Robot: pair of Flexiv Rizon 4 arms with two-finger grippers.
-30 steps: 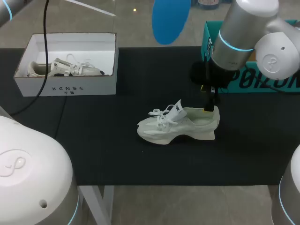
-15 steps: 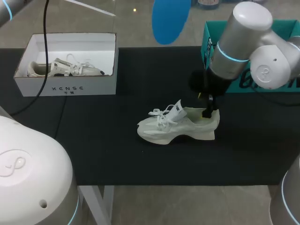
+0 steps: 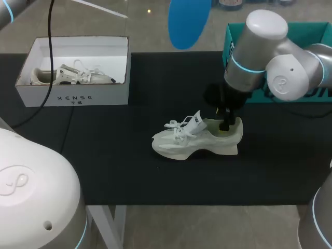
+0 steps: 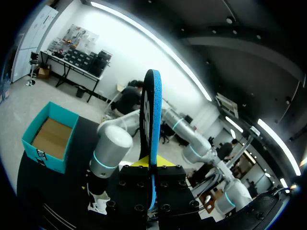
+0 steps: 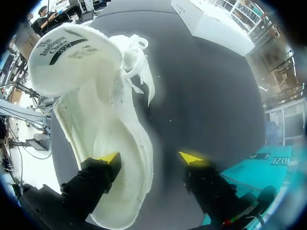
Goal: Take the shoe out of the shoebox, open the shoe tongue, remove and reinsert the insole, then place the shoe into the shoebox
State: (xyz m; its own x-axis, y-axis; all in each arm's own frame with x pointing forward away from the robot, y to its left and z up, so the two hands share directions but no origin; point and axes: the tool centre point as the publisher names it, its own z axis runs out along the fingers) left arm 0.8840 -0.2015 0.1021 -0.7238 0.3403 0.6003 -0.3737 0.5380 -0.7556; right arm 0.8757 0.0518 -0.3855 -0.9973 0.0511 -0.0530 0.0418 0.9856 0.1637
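The shoe (image 3: pixel 199 140) looks light and soft-sided, probably best taken at its stiffer heel rim, which the right gripper (image 5: pixel 149 158) straddles, fingers spread; the left gripper (image 4: pixel 152 165) pinches the blue insole (image 4: pixel 154 115).

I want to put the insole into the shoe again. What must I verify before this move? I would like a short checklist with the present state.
1. Insole held in left hand: ok.
2. Tongue lifted open: ok.
3. Shoe upright on the mat: ok.
4. Heel opening free: not ok; the open right hand has one fingertip inside.
5. Insole's toe end turned toward the shoe's toe: cannot tell.
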